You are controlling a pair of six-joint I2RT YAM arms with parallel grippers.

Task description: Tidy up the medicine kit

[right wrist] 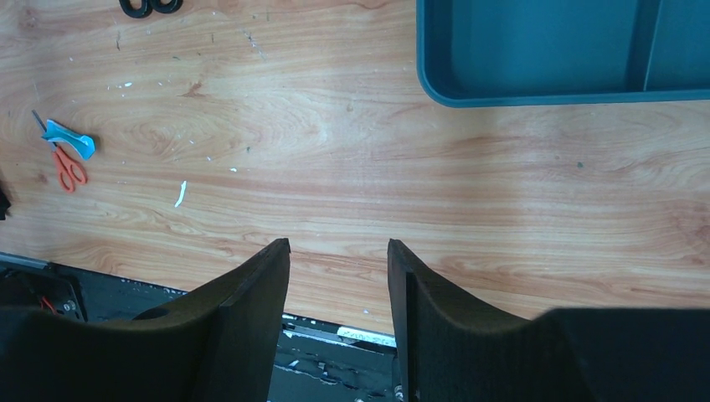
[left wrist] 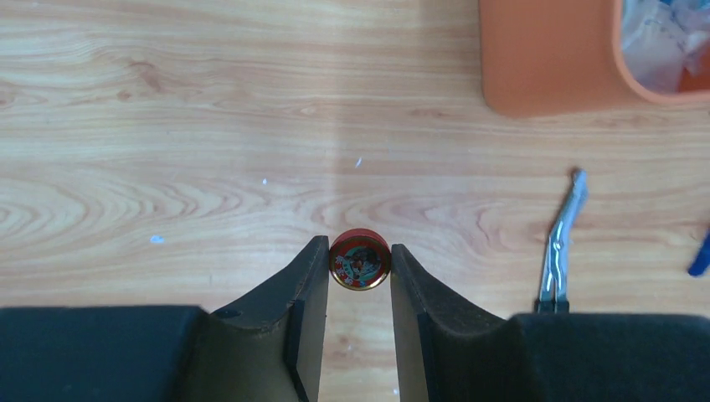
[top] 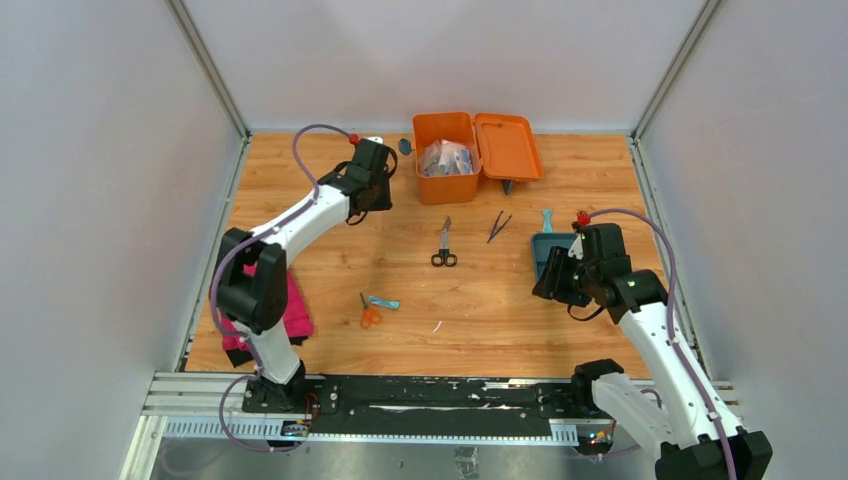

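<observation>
The medicine kit is an orange box at the back of the table, with its lid swung open to the right and clear packets inside. Its near corner shows in the left wrist view. My left gripper is shut on a small round red tin, pinched between the fingertips just left of the kit. In the top view the left gripper is mostly hidden under its wrist. My right gripper stands open with nothing in it, over the near right of the table beside a teal tray.
Black-handled scissors and tweezers lie mid-table. Orange scissors and a small blue piece lie nearer the front. The flat teal divided tray is at right, and a pink cloth at left by the left arm.
</observation>
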